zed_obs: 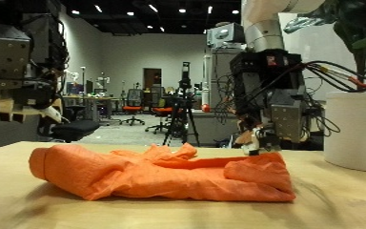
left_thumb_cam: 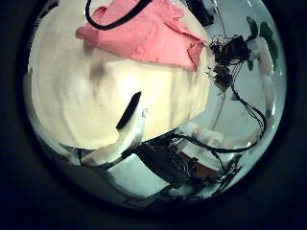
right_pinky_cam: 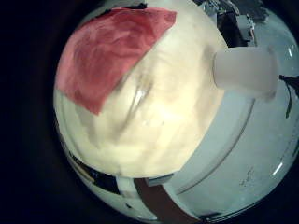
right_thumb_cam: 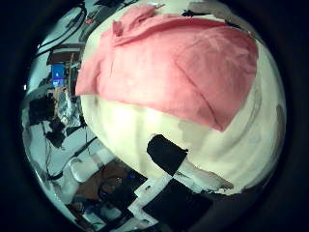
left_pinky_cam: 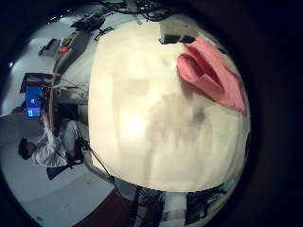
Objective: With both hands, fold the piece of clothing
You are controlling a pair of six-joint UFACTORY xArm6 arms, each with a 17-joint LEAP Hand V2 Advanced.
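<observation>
An orange-pink garment lies bunched in a long, low heap on the pale table. My right hand hangs just above the heap's end nearest it, fingers pointing down and holding nothing. My left hand is raised beyond the heap's other end, well clear of the cloth and empty. In the right thumb side palm view the garment fills much of the picture, with a finger at its edge. The left palm views show the garment farther off on the table.
A white cylindrical container stands on the table beside my right arm and also shows in a right palm view. Bare tabletop stretches under my left hand. Room equipment and chairs stand beyond the table.
</observation>
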